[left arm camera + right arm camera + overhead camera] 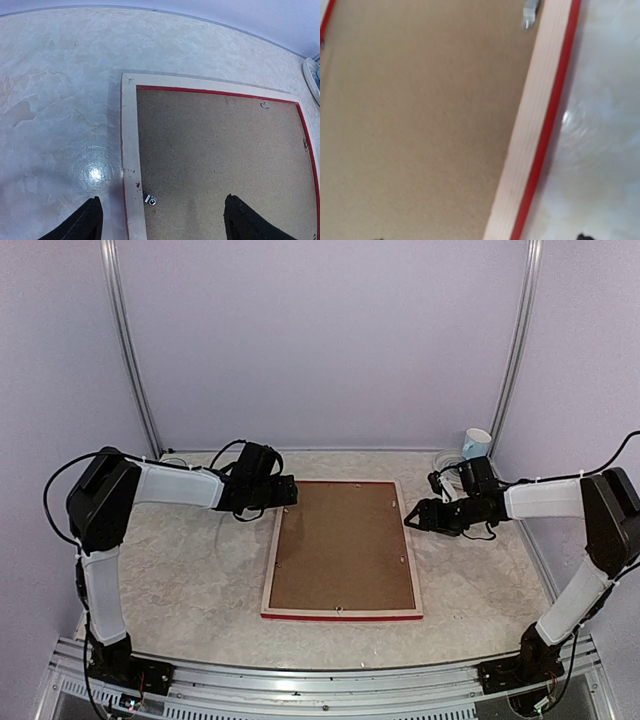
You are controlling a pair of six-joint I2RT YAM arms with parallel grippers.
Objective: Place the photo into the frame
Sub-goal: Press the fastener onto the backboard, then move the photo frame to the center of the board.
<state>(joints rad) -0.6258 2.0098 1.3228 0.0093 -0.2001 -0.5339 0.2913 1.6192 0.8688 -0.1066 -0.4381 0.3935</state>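
The frame (270, 575) lies face down in the middle of the table, pale wood back up, red edge showing at the front. A brown backing board (342, 545) fills it. The photo is not visible in any view. My left gripper (291, 491) is open and empty over the frame's far left corner; its fingers straddle the left rail (129, 150) and a small metal clip (150, 199). My right gripper (412, 518) is open and empty at the frame's right rail (530, 130), with only its fingertips showing at the bottom of the right wrist view.
A white cup (476, 443) stands at the back right corner, with a white round object (447, 460) beside it behind the right gripper. Several metal clips sit round the board's edge, one of them (530, 12) near the right rail. Purple walls enclose the table.
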